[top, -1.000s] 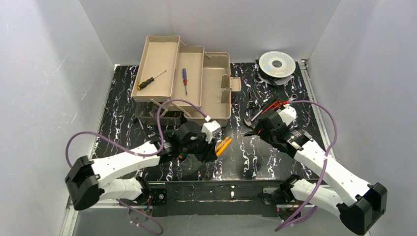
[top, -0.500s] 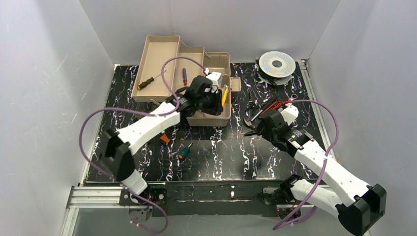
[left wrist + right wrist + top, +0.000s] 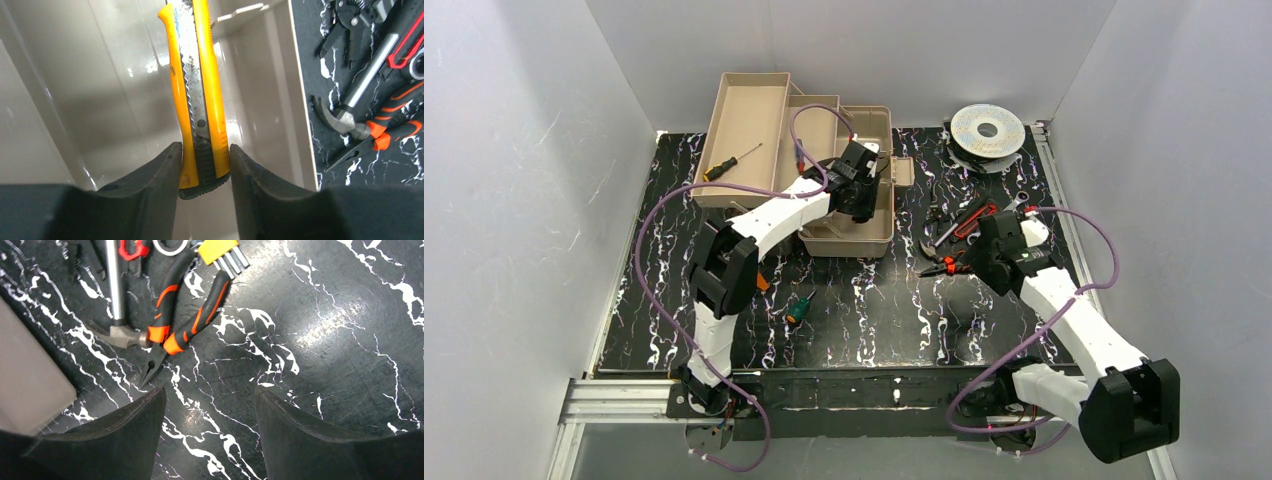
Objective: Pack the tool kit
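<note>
Left pincer [image 3: 204, 152]: we see its two dark fingers [image 3: 155, 175] clamped on the black butt end of the yellow plastic utility knife [image 3: 200, 75], one finger against each long edge.
Left arm: we find it stretched far forward from its base, with the elbow raised over the black marbled table [image 3: 874, 320]. The forearm angles away and to the right, and the wrist is over the deep main compartment of the large beige plastic toolbox [image 3: 849, 243].
Knife's place: it is held within the outline of that compartment, over the glossy beige floor; we cannot tell whether it touches.
Knife's axis: the long axis runs straight out from the fingers, in line with the pincer. The far end leaves the wrist view at the top, and the notched metal strip faces the camera.
Right pincer [image 3: 207, 395]: we see the jaws wide apart, with only bare table between them.
Right arm: it is bent, the forearm running away and leftward from its base, and the pincer hangs low over the table just right of the toolbox.
Near the right pincer: orange-and-black pliers [image 3: 172, 340] lie with their nose pointing toward the pincer, beside a steel-shafted hammer [image 3: 114, 290].
</note>
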You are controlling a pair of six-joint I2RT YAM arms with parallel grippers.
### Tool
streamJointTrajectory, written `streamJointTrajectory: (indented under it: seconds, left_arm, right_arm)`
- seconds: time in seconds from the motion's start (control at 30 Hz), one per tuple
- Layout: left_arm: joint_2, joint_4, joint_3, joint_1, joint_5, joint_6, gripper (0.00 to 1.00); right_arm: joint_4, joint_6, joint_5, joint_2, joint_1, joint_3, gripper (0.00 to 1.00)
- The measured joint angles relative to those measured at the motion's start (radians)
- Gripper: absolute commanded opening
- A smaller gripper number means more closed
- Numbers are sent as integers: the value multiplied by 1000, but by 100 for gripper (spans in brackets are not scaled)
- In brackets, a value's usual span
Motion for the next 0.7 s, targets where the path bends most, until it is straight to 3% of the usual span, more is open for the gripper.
streamJointTrajectory:
  seconds: [0.07,0.27,0.4,0.7]
  left_arm:
    - [5,-3,3,2,0,3,57]
    - [-27,14,3,1,40,16,75]
    - [-103,39,-32,-8,77,34,98]
    - [-640,216,-481,-56,97,45,98]
  right_arm:
    - [16,4,-48,19,-54,-12,71]
    - [52,66,-113,128,-129,-12,66]
    - [78,116,-138,195,-142,-10,61]
    - [104,207,-123,320,-151,40,60]
